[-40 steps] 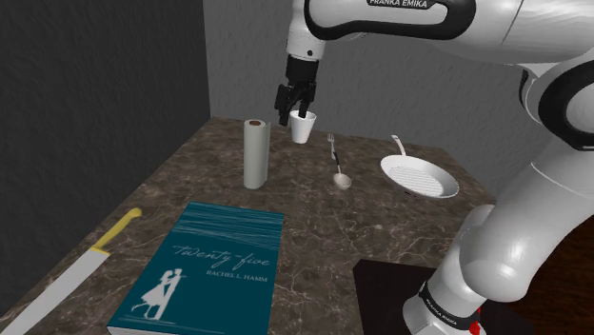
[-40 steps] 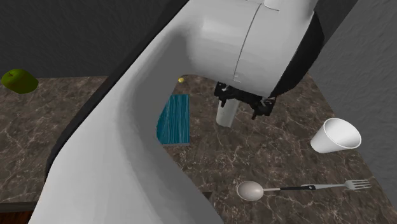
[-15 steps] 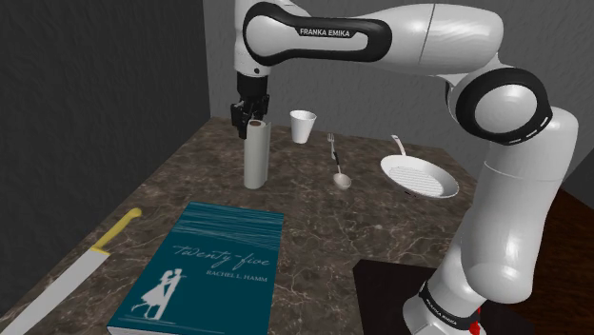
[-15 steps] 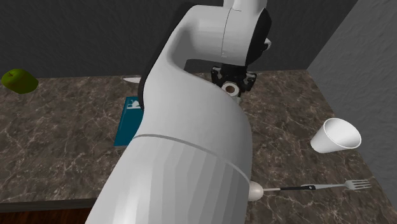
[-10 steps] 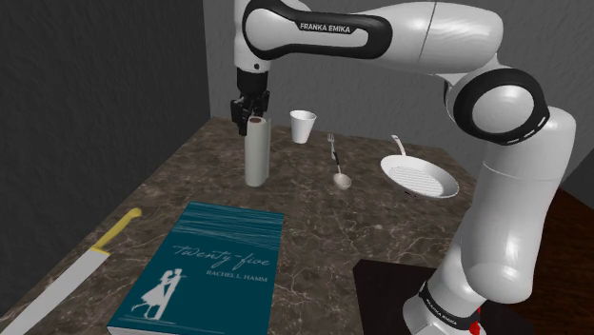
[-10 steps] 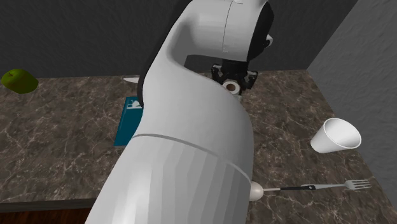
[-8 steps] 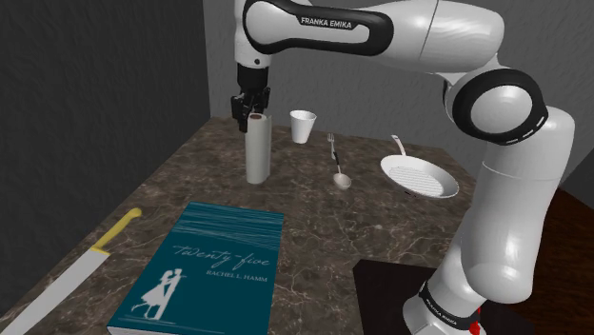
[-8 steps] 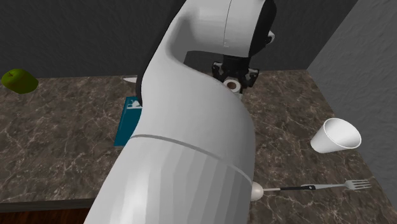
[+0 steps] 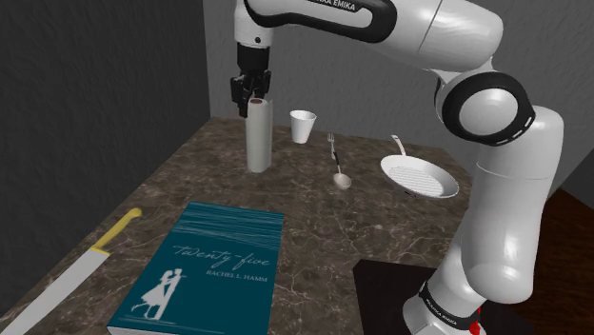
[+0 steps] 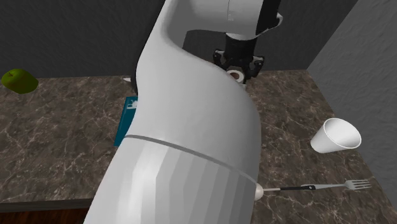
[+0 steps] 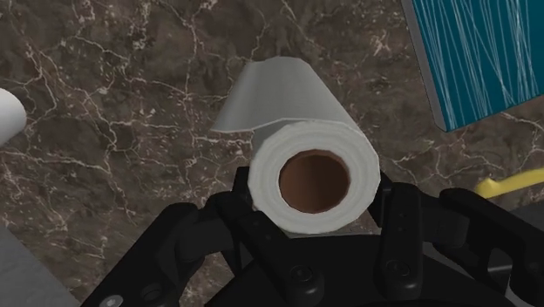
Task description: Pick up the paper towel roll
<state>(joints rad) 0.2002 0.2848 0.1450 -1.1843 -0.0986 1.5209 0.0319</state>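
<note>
paper towel roll upright, top clamped in jaws (near counter's back edge), cup nearby

Book (teal), knife, cup and pan lie on countertop.

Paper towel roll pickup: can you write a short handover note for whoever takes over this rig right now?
Gripper: shut on the paper towel roll, clasping its top end; the roll is upright.
Roll: over the dark marble countertop, near the back wall, apart from the white cup.
Done: reach, grasp and first part of the lift; its base sits higher in the shoulder view than half a second ago.
Left: raise it well clear, keeping the grip.
</note>
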